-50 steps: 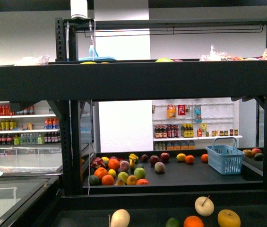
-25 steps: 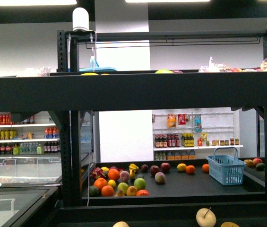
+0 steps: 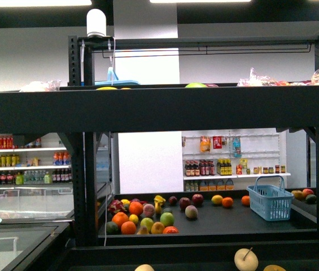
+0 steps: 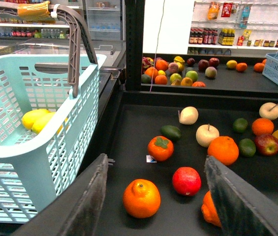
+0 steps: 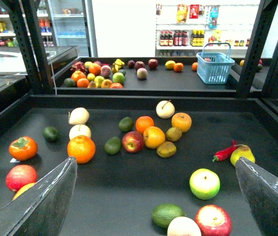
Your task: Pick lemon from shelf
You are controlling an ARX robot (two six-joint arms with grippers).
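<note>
At the far left, a pale green basket (image 4: pixel 11 162) sits beside the shelf (image 3: pixel 159 107), just outside its near tray. In it lies a lemon (image 4: pixel 30 118), bright yellow, smooth and oval with a tapering end, touching a second one like it (both seen only through the slotted wall and over the rim). The left gripper (image 4: pixel 155 158) hangs over the near tray with its fingers spread wide and nothing between them. Beyond it lie an orange (image 4: pixel 141 197), a red apple (image 4: pixel 186 181) and a persimmon (image 4: pixel 160 148). Further right, the right gripper (image 5: pixel 156 161) is likewise splayed wide and empty above the same dark tray. Before it sits a loose cluster of fruit: a red apple, round orange-yellow fruits and two dull yellow-green ones. A red chili (image 5: pixel 225 152) touches a yellowish pear (image 5: pixel 242 154) nearer the right wall. Whether any fruit on this tray is a lemon I cannot tell. On the far tray a heap of mixed fruit lies at the left. A small yellow fruit (image 3: pixel 216 200) lies near the middle, too small to name, and a blue basket (image 3: pixel 269 202) stands at the right. Behind are white wall shelves of bottles (image 3: pixel 204 168).
</note>
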